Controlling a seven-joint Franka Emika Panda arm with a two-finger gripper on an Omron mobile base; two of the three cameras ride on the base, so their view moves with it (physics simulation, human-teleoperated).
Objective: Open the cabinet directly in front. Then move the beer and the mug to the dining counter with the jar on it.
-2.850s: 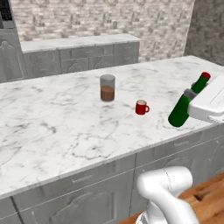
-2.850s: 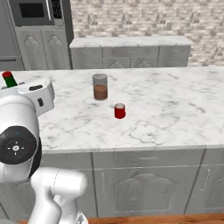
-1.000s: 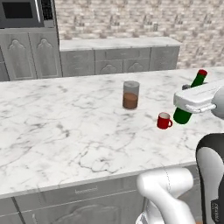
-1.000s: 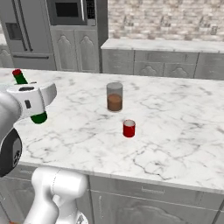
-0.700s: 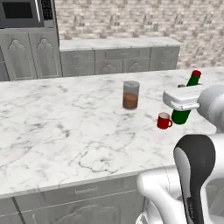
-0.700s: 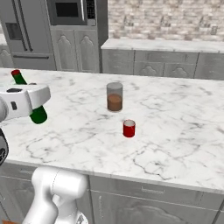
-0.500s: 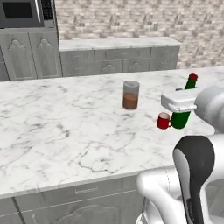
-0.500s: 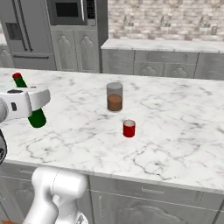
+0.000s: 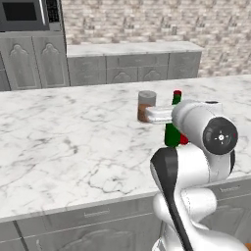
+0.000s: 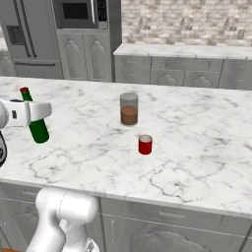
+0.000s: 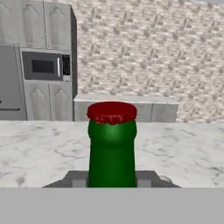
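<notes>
Gripper [image 10: 38, 112] jaws were closed partway on the beer [image 10: 35, 121], clamped round its neck, with the red cap rising between the two finger tips in the hand view. Going from largest to smallest: the dining counter [image 10: 197, 162] stretched across both base views; the bottle hung upright over its marble, at about 9 o'clock from the jar [image 10: 129, 109] in the right base view; whether its foot touched the top could not be told. The mug [image 10: 145, 144] already stood on the counter, near the jar at roughly 5 o'clock. Judged from this, only setting down and letting go of the bottle remained.
</notes>
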